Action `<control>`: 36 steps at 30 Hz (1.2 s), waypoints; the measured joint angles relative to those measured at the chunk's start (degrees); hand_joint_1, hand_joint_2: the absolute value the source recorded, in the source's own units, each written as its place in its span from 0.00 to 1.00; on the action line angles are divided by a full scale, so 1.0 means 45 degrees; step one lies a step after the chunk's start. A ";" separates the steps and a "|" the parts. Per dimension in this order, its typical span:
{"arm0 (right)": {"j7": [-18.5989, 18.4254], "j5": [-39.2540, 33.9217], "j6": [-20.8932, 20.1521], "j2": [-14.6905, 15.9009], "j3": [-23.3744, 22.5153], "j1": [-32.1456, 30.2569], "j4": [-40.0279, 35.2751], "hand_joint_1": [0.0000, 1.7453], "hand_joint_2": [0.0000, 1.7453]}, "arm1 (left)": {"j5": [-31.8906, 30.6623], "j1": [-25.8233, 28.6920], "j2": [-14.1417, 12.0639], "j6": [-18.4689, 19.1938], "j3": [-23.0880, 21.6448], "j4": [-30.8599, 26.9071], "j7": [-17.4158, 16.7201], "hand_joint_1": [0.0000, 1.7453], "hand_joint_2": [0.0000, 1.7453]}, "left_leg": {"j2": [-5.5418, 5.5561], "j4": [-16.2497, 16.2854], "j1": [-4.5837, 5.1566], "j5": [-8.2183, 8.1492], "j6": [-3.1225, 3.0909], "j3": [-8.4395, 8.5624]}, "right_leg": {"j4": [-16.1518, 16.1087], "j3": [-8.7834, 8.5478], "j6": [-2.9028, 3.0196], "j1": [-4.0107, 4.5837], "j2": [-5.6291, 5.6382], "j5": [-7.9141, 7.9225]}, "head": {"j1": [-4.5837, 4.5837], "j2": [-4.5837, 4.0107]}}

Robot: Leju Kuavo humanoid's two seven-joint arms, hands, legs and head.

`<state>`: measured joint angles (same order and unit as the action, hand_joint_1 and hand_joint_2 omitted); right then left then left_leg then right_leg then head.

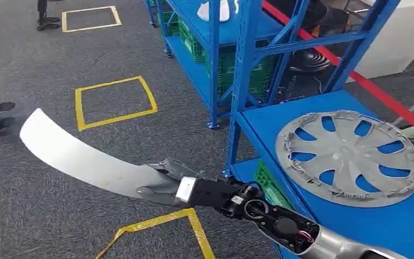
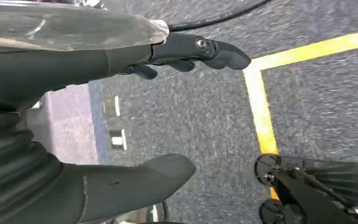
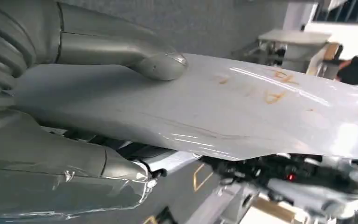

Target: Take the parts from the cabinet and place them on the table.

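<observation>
the right robot hand grips one end of a long curved silver panel, thumb pressed on its upper face and the fingers under it, as the right wrist view shows close up. from that robot hand the panel runs out toward ten o'clock in the head view, its long axis slanting from the grip up to a rounded free end that points toward the grey carpet and hangs in the air over it, well apart from the blue shelf. the panel bows gently along its length, the wide face turned up. the left robot hand is open over the carpet beside a yellow floor line, fingers apart and holding nothing, so the right arm alone carries the part. a grey wheel cover lies flat on the shelf at three o'clock of the right robot hand. a bench is in sight in the background of the right wrist view; by my judgement the coming move depends on swinging the free end round without catching the blue upright.
</observation>
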<state>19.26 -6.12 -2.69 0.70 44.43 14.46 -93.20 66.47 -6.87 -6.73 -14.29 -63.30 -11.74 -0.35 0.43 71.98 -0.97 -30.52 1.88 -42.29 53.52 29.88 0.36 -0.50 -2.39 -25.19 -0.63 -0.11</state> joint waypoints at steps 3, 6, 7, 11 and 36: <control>-0.0005 0.0000 0.0005 0.0000 0.0000 0.0000 0.0000 0.99 1.00 | 0.0005 0.0016 -0.0039 0.0000 0.0000 0.0000 0.0039 0.00 1.00 | -0.0544 -0.3242 -0.0032 0.1509 -0.0011 0.1725 | 0.0010 -0.0129 -0.0118 -0.0005 -0.0419 -0.0121 | 0.0029 0.0000; 0.0020 0.0019 -0.0015 0.0000 -0.0024 0.0022 0.0000 0.99 1.00 | 0.0044 -0.0029 -0.0034 -0.0005 0.0000 0.0000 0.0136 0.00 1.00 | -0.0737 -0.3948 0.0112 0.1543 -0.0301 0.2027 | 0.0066 -0.0202 -0.0343 0.0134 -0.0713 -0.0276 | -0.0088 0.0000; 0.0054 0.0015 -0.0024 -0.0005 -0.0019 0.0030 0.0000 0.99 1.00 | 0.0058 -0.0024 -0.0039 -0.0010 0.0000 0.0000 0.0141 0.00 1.00 | -0.0609 -0.3921 0.0147 0.1519 -0.0370 0.2009 | 0.0058 -0.0244 -0.0402 0.0134 -0.0832 -0.0303 | -0.0102 0.0000; 0.0126 0.0015 -0.0073 -0.0005 -0.0034 0.0127 0.0029 0.99 1.00 | 0.0131 -0.0034 -0.0044 -0.0029 0.0005 0.0000 0.0107 0.00 1.00 | -0.0122 -0.3996 0.0071 0.1560 -0.0691 0.2094 | 0.1516 0.0270 -0.0633 -0.0021 0.0243 -0.1297 | -0.0229 0.0000; 0.0243 -0.0277 -0.0316 -0.0044 -0.0082 0.0579 0.0466 0.99 1.00 | 0.0374 -0.0037 -0.0024 -0.0248 0.0112 -0.0005 -0.0141 0.00 1.00 | -0.0825 -0.3943 0.0030 0.1502 -0.0213 0.2074 | 0.0036 -0.0185 -0.0366 0.0086 -0.0739 -0.0283 | -0.0068 0.0000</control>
<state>20.35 -7.37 -4.11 0.50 44.06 17.07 -91.10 68.15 -7.04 -6.84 -15.41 -62.79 -11.76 -0.98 -3.28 54.24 -0.84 -23.76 0.92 -32.96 53.69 29.05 -1.28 -0.11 -5.71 -26.47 -0.94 -0.11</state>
